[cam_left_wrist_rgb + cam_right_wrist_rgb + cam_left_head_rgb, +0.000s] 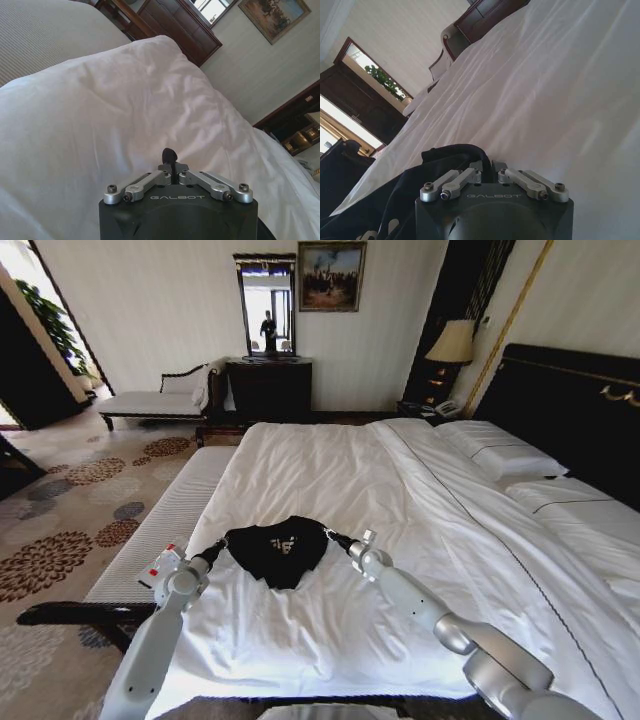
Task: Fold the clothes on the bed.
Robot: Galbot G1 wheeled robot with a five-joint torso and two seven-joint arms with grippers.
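Note:
The clothes (275,555), a black T-shirt with white lettering, are stretched between my two grippers near the bed's (330,470) close edge, the top edge bowing up in the middle and the bottom sagging to a point. My left gripper (224,543) is at the shirt's left corner. In the left wrist view its fingers (170,159) are pressed together over the white duvet (125,100). My right gripper (333,535) holds the right corner, and in the right wrist view black cloth (435,160) bunches at its nearly shut fingers (487,167).
A grey padded bench (165,520) runs along the bed's left side. Pillows (500,450) and the dark headboard (570,400) lie to the right. A white chaise (155,400), a dark dresser (268,388) and a lamp (452,342) stand along the far wall.

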